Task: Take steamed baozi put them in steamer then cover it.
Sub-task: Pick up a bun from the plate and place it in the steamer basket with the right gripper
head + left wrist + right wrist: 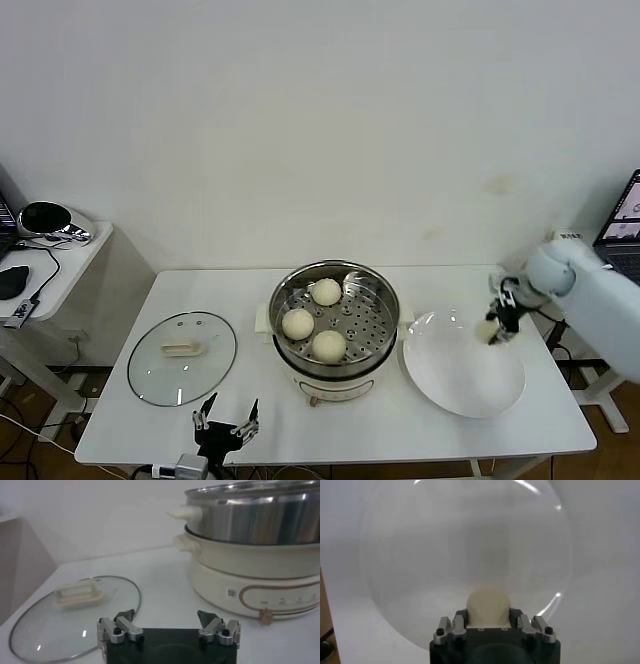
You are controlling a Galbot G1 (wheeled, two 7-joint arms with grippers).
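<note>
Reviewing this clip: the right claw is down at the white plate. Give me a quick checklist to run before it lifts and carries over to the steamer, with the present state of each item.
1. Right claw shut on the last baozi: ok; the bun sits between its fingers over the plate.
2. Steamer uncovered: ok.
3. Free room on the tray: ok; three buns sit toward the robot's left, the other side is bare.
4. Cover out of the carry path: ok; it lies flat on the table, on the steamer's far side from the plate.
5. Left claw out of the way: ok; open, parked at the table's near edge.
6. Grip firm enough to lift: cannot tell.
</note>
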